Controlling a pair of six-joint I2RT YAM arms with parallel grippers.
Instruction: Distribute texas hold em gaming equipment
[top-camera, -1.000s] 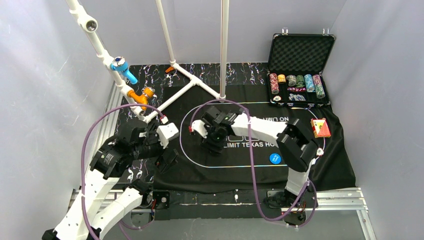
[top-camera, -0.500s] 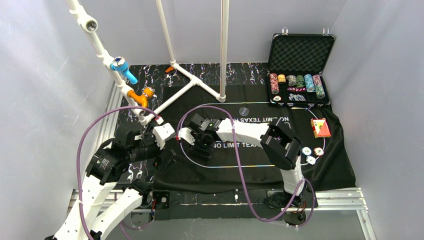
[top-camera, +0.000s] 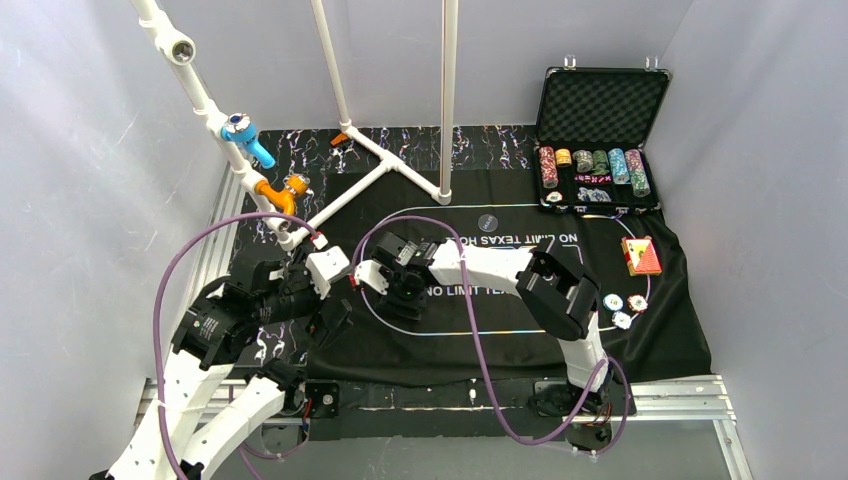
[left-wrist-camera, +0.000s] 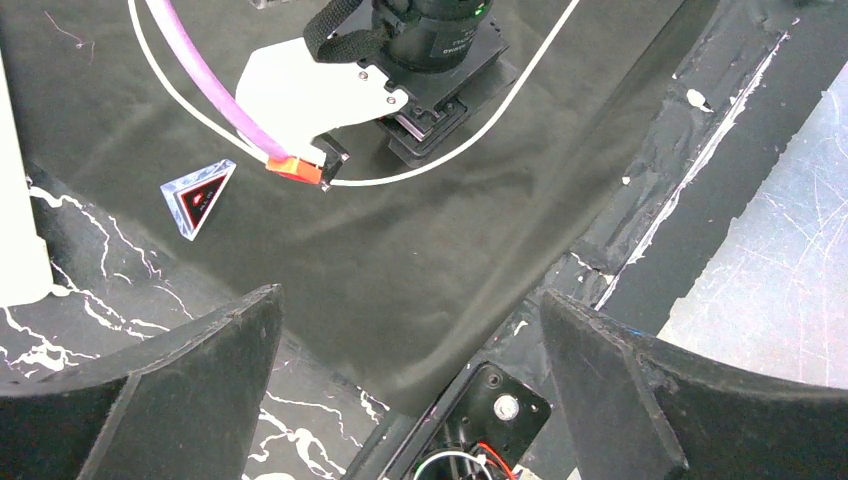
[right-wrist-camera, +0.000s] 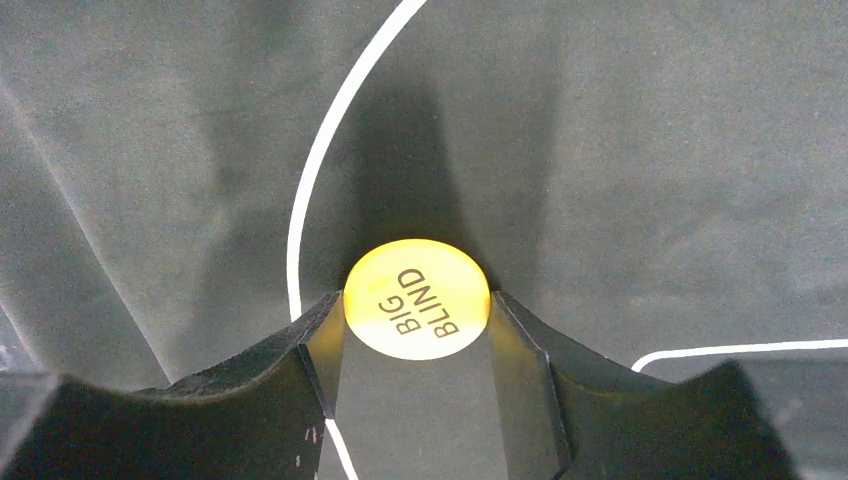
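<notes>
Clamping round yellow disc (right-wrist-camera: 417, 298), black "BIG BLIND" txt, R fingers (right-wrist-camera: 250, 390); maybe lifted.

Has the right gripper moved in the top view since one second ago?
Yes. The right gripper, holding the round yellow BIG BLIND disc, moved left, toward the left end of the white oval line on the black felt mat.
</notes>
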